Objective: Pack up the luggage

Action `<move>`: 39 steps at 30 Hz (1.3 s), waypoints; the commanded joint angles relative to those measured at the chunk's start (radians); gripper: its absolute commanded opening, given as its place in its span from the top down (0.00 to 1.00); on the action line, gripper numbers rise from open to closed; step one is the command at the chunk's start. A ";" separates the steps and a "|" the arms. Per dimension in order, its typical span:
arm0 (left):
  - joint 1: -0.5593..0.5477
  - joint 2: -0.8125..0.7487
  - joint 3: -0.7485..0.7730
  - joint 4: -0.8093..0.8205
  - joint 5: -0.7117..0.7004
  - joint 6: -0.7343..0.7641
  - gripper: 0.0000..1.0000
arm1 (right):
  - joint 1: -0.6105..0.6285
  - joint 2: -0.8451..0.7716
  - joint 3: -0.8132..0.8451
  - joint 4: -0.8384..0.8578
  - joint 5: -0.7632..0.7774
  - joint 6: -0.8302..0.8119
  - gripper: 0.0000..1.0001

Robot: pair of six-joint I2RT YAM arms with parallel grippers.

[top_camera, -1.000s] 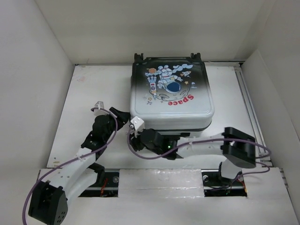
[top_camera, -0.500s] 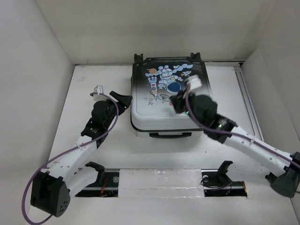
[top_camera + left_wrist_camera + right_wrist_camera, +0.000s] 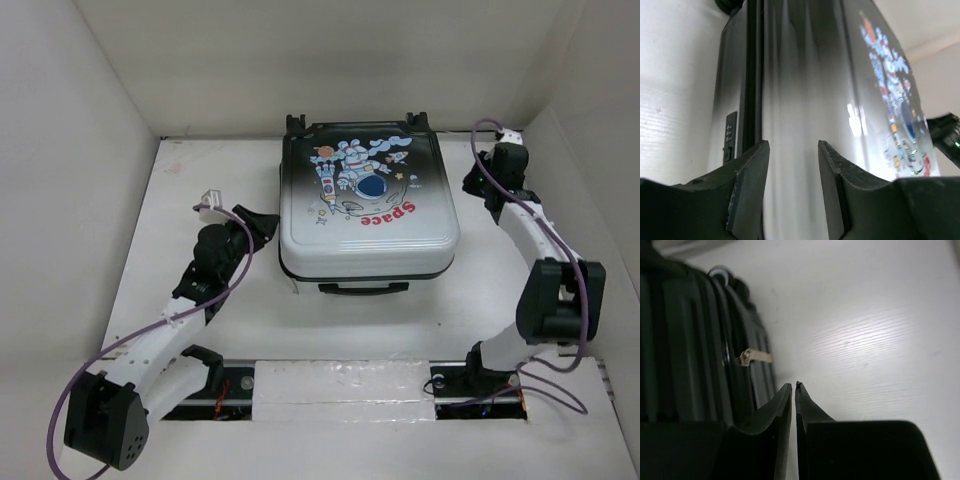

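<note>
The luggage [image 3: 365,205] lies flat and closed at the back middle of the table, astronaut side up, its black handle [image 3: 363,288] facing me. My left gripper [image 3: 268,220] is open and empty, right at the suitcase's left side. In the left wrist view its jaws [image 3: 792,145] frame the white shell [image 3: 805,90] beside the zip seam and a small lock [image 3: 730,135]. My right gripper [image 3: 470,185] is shut and empty, low by the suitcase's right rear side. In the right wrist view its tips [image 3: 793,385] sit close to the dark shell [image 3: 690,340] and a tan zipper pull [image 3: 755,357].
White walls close in the table on the left, back and right. A metal rail [image 3: 525,215] runs along the right edge. The suitcase's wheels [image 3: 295,122] point at the back wall. A white taped strip [image 3: 345,380] lies between the arm bases.
The right arm swung from the suitcase's front edge, over the lid, to its right rear side. The lid stayed shut. The left gripper shifted slightly along the left side.
</note>
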 commanded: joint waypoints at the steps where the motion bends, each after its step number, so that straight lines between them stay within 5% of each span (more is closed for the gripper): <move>1: -0.013 -0.008 -0.049 0.046 0.063 0.026 0.63 | 0.048 0.059 0.080 -0.006 -0.201 -0.016 0.87; 6: -0.050 -0.017 -0.069 0.078 0.049 0.014 0.68 | 0.188 0.188 0.169 0.016 -0.335 -0.072 0.87; 10: -0.050 -0.006 -0.069 0.101 0.122 0.002 0.71 | 0.318 0.347 0.388 -0.126 -0.390 -0.141 0.87; 13: -0.050 -0.029 -0.092 0.141 0.133 0.002 0.71 | 0.374 0.491 0.629 -0.236 -0.381 -0.181 0.87; 17: -0.050 -0.055 -0.111 0.178 0.190 0.002 0.71 | 0.421 0.660 0.896 -0.300 -0.627 -0.172 0.87; 22: -0.050 -0.020 -0.101 0.239 0.265 0.002 0.71 | 0.453 0.817 1.238 -0.359 -0.737 -0.113 0.86; 28: -0.249 0.064 -0.048 0.301 0.094 0.069 0.71 | 0.463 0.710 1.032 0.029 -0.916 0.100 0.75; 33: -0.333 0.112 -0.006 0.360 0.046 0.068 0.69 | 0.417 0.523 0.984 0.086 -0.918 0.091 0.57; 37: -0.410 0.111 0.004 0.376 -0.040 0.068 0.69 | 0.352 0.481 1.077 0.015 -0.947 0.091 0.51; 39: -0.470 0.071 0.015 0.376 -0.121 0.087 0.69 | 0.311 0.426 0.997 -0.009 -0.913 0.074 0.47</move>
